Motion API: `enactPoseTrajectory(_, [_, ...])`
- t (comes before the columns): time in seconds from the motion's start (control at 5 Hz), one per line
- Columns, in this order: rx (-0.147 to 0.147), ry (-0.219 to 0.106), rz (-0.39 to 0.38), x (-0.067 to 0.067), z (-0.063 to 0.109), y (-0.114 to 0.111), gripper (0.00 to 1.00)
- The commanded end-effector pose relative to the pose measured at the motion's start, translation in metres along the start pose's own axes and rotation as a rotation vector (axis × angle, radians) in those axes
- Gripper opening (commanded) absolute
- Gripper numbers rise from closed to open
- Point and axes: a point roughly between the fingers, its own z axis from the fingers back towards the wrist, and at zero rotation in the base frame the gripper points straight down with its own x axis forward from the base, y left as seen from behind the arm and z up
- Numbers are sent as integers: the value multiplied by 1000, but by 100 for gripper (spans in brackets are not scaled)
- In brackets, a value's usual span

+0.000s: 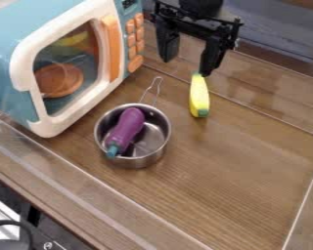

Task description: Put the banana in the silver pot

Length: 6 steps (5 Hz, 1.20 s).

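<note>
The single camera view looks down at a brown wooden table [238, 186] with a low clear wall along its edges. The black gripper [190, 53] hangs near the far edge, pointing straight down, its two fingers [213, 61] spread wide apart and holding nothing. The banana [199, 95] lies flat on the table just below the right-hand finger, its greenish tip toward the near side; whether the finger touches it cannot be told. The silver pot [133, 137] stands nearer the left edge, close to the banana but apart from it, its thin wire handle [154, 90] reaching toward the far side. A purple eggplant [124, 130] lies inside the pot. A toy microwave [62, 54] fills the far left corner, an orange dish [62, 78] showing through its door.
</note>
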Motion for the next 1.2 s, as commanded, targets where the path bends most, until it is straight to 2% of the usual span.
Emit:
enactPoseTrajectory(0.0, [-5,26,32,2,-14,1,100])
enactPoseTrajectory(0.4, [-16,18,83,13,-36,2,100])
enactPoseTrajectory(1.0, [-26,-1,141,26,-51,7,100])
